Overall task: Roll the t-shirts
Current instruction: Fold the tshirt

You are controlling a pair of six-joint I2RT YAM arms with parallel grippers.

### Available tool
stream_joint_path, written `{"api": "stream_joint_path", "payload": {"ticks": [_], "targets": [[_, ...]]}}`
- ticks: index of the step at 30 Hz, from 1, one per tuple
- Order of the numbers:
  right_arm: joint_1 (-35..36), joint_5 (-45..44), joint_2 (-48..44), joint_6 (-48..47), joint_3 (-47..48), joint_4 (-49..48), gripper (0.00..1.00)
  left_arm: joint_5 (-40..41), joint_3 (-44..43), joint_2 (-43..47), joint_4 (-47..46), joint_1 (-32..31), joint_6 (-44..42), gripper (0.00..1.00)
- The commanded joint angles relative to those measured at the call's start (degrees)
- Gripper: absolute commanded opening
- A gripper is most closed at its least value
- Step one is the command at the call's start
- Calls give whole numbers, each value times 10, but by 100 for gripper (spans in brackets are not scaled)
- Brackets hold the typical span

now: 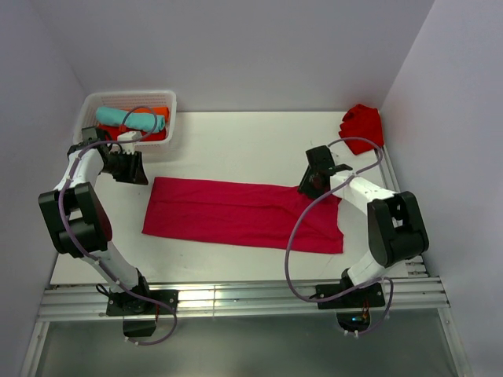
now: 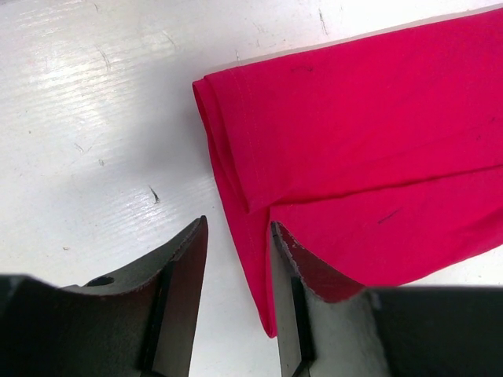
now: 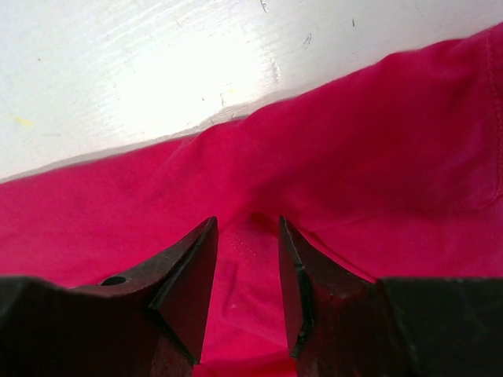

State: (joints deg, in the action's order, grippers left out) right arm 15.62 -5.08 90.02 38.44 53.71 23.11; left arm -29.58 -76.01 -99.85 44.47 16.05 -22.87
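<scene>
The pinkish-crimson t-shirt lies flat on the white table, folded into a long strip from left to right. My left gripper is open at its far left corner. In the left wrist view the folded end lies ahead, and a cloth edge runs between the fingers of the gripper. My right gripper is open and low over the strip's far right edge. In the right wrist view, puckered cloth fills the gap of the gripper.
A white basket at the back left holds a rolled teal tee and an orange one. A crumpled scarlet tee lies at the back right corner. Grey walls close in on the left, back and right.
</scene>
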Motion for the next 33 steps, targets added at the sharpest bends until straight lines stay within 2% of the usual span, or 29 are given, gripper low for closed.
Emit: {"api": "stream_joint_path", "payload": {"ticks": [1, 9, 13, 14, 22, 33], "targets": [[5, -5, 13, -7, 21, -16, 43, -12, -16, 12, 5, 2, -1, 42], [9, -5, 22, -6, 20, -18, 30, -13, -13, 11, 4, 1, -2, 42], [12, -12, 7, -2, 17, -13, 8, -12, -12, 13, 4, 0, -3, 41], [13, -14, 2, 0, 16, -11, 6, -12, -12, 13, 4, 0, -2, 41], [35, -29, -78, 16, 1, 21, 1, -17, -12, 12, 5, 0, -4, 41], [118, -56, -179, 82, -61, 40, 1, -18, -8, 8, 10, -8, -9, 40]]}}
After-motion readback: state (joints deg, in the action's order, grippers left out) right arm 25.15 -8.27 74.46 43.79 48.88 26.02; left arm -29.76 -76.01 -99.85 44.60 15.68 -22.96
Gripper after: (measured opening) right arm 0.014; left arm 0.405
